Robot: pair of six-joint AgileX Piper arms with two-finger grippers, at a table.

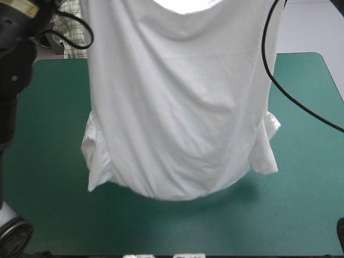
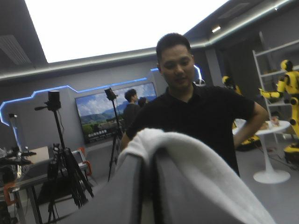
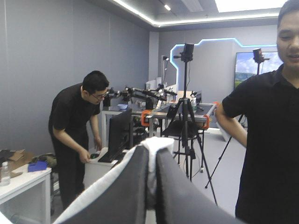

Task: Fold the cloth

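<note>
**Teal-green table [image 1: 306, 161] under a hanging T-shirt [image 1: 183, 107]**

The table's cover lies smooth, and its far right corner is rounded. Open cover shows along the left, right and near edges. The white T-shirt hangs over the middle, hiding the centre and much of the far edge. A soft shadow lies on the cover under its lower end. Whether that end touches the cover cannot be told.

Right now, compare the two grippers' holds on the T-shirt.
The left gripper has a thick roll of the T-shirt draped over its tips; the right gripper shows only a narrow fold there. Beside the left gripper the cloth falls away in a broad band; beside the right gripper, in a thin strip. Both are raised and shut on the T-shirt, which hangs over the table.
</note>
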